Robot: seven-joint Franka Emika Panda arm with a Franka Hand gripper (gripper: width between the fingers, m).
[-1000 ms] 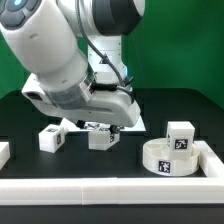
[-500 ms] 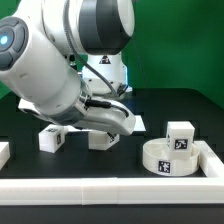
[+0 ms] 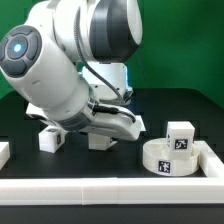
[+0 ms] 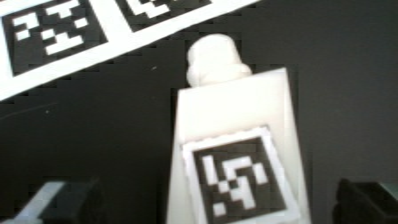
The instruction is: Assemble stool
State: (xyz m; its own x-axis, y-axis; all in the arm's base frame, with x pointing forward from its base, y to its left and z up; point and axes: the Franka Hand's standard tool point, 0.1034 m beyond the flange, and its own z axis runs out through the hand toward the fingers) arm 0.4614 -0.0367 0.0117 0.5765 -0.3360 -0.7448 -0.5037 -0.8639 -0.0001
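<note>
The robot arm point(image 3: 70, 80) fills most of the exterior view, bent low over a black worktop point(image 3: 90, 166). White border rails point(image 3: 100, 188) run along the front and turn up at the exterior view's right. They form a corner that holds the stool's round seat point(image 3: 163, 160). An upright leg block point(image 3: 181, 135) stands at the seat's far edge; I cannot tell whether it is on the seat or just behind it. Two more lie under the arm: an outer leg block point(image 3: 52, 139) toward the exterior view's left, and beside it a middle leg block point(image 3: 99, 140), partly covered by the arm. This view hides the tool.

The wrist view shows the marker board point(image 4: 80, 35) and, just beside it, a flat-lying white leg point(image 4: 231, 120). The tool point(image 4: 214, 200) is spread, with a dark fingertip point(image 4: 59, 200) on each side of this leg and black worktop showing in both gaps. The leg has a rounded peg point(image 4: 212, 57) on the end nearest the marker board and a square tag point(image 4: 233, 176) on its face.
</note>
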